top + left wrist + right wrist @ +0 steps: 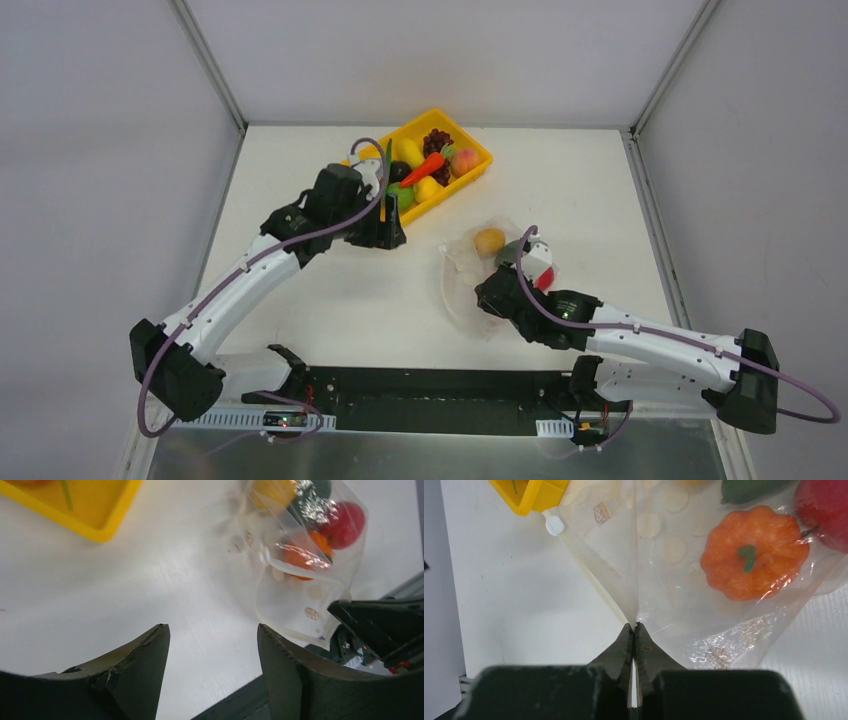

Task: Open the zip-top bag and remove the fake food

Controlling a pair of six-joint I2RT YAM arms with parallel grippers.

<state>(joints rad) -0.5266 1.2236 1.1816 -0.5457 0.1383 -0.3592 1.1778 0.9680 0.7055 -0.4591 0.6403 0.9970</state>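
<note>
The clear zip-top bag [480,275] lies right of the table's centre, its zip strip with a white slider [555,525] on the tray side. Inside it are a yellow-orange fruit [489,242], a dark green piece [749,489], an orange pumpkin [754,552] and a red fruit [824,510]. My right gripper [634,626] is shut on the bag's near edge and pinches the plastic into a fold. My left gripper [212,630] is open and empty, above the table between the tray and the bag [300,580]; in the top view it [385,235] hangs near the tray's near corner.
A yellow tray [463,133] at the back centre holds a carrot [428,165], a peach [463,162], a green apple [403,195], a dark grape bunch [437,140] and other pieces. Its corner shows in the left wrist view [75,525] and the right wrist view [531,497]. White walls enclose the table.
</note>
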